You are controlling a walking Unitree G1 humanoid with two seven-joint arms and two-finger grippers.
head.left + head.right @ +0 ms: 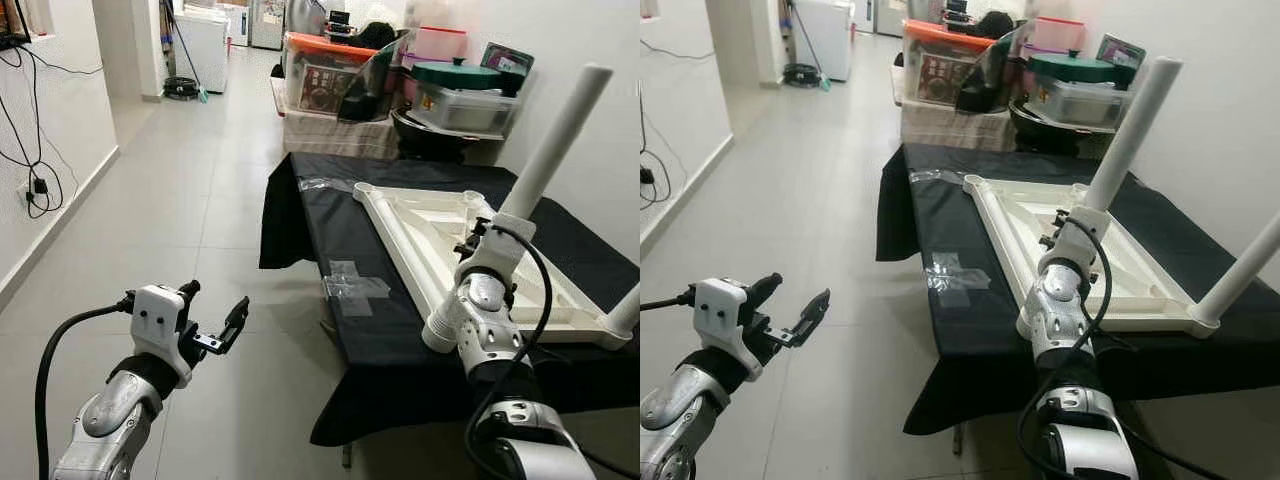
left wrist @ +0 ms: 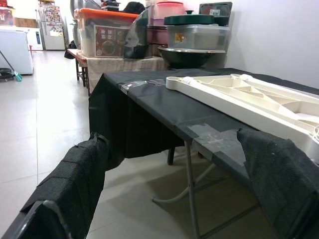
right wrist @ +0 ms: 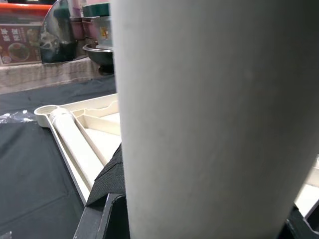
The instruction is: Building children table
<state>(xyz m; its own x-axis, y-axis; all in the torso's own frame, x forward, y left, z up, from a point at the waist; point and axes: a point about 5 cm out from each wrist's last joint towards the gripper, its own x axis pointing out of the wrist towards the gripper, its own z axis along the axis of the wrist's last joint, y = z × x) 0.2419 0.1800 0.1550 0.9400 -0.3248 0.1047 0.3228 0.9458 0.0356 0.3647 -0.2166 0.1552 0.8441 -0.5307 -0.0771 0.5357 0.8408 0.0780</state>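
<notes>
The tabletop (image 1: 440,235) lies upside down on the cloth-covered surface (image 1: 330,215), with storage boxes (image 1: 440,85) behind and open floor (image 1: 180,220) to its left.

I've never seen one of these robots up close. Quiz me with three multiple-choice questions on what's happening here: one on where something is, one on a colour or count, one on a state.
1. Where does the upside-down white tabletop lie?
A. on the floor
B. on the black-draped table
C. on the orange-lidded bin

2. How many white legs already stand fixed in the tabletop's corners?
A. one
B. three
C. four

3. What is the right gripper doing?
A. hanging open over the floor
B. shut on a roll of tape
C. shut on a white table leg

Answers:
1. B: the tabletop rests flat on the black cloth.
2. A: one fixed leg rises from the near right corner, while the far left socket is empty and the other leg is in the gripper.
3. C: the leg rises tilted from the right gripper; the left gripper is open over the floor.
</notes>
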